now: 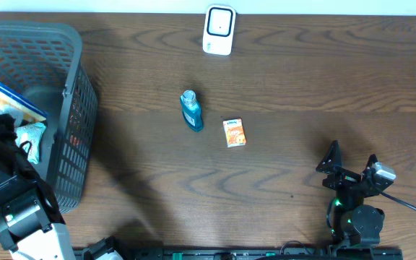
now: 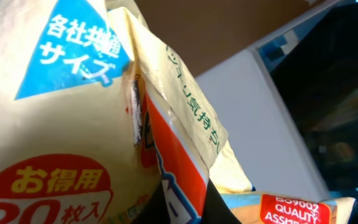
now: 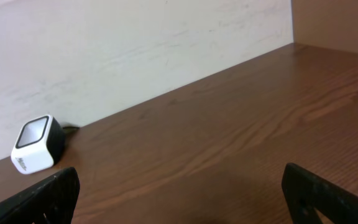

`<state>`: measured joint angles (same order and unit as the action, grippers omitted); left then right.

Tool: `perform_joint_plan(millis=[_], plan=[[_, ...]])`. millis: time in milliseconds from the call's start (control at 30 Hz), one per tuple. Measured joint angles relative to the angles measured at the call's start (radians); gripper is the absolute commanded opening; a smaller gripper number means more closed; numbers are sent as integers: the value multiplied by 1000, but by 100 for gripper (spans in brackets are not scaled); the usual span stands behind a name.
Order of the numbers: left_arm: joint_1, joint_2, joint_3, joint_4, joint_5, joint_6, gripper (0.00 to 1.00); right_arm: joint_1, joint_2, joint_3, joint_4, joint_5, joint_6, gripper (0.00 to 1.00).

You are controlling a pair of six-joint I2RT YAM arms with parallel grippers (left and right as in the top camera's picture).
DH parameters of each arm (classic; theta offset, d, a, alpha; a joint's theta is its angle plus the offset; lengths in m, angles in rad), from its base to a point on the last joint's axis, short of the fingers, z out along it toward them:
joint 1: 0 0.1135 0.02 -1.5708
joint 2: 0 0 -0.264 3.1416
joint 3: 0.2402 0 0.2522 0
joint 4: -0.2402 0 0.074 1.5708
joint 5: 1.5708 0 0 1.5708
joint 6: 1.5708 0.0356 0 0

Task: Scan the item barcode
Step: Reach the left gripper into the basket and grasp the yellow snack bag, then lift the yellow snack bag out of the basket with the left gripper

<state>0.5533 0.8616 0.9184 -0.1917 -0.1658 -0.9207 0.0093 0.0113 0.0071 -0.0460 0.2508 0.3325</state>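
Overhead first: grey plastic mesh basket [image 1: 74, 87] sits at the left edge of the brown wooden tabletop [image 1: 302, 72] with a few packets in it. The left gripper [image 1: 13, 137] is raised above it. White boxy barcode scanner [image 1: 219, 30] is at the middle of the far edge. A small blue bottle [image 1: 191, 110] and a little orange carton [image 1: 234, 133] lie near the centre, just beside each other. The right gripper [image 1: 351, 160] is parked by the near right corner, jaws spread wide, nothing in them.

Left wrist cam is basically all cream plastic packet with a blue triangle and a red oval label [image 2: 61, 137], right up against the lens. The jaws are closed right down and, going by the creases running into them, I'd say they've pinched the packet's film. You can't really see the fingers though.

Right wrist cam: both fingers apart with bare wood between them, and the scanner off by the far edge.

What worries me is that a thin-film pinch could slip on the lift, or the packet could snag the basket wall. It's floppy too, so the barcode could end up folded or facing away from the scanner.
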Motion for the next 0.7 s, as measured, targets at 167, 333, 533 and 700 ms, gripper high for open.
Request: perform_joint_plan(millis=[167,333,533,700], plan=[[0,0,0,10,-80,199,7,0,0,0,0,0,0,99],[0,0,0,29,-129,366,7,0,0,0,0,0,0,99],[0,-5,0,51,-148,425,7,0,0,0,0,0,0,99],[0,-35,0,70,-190,433,7,0,0,0,0,0,0,99]])
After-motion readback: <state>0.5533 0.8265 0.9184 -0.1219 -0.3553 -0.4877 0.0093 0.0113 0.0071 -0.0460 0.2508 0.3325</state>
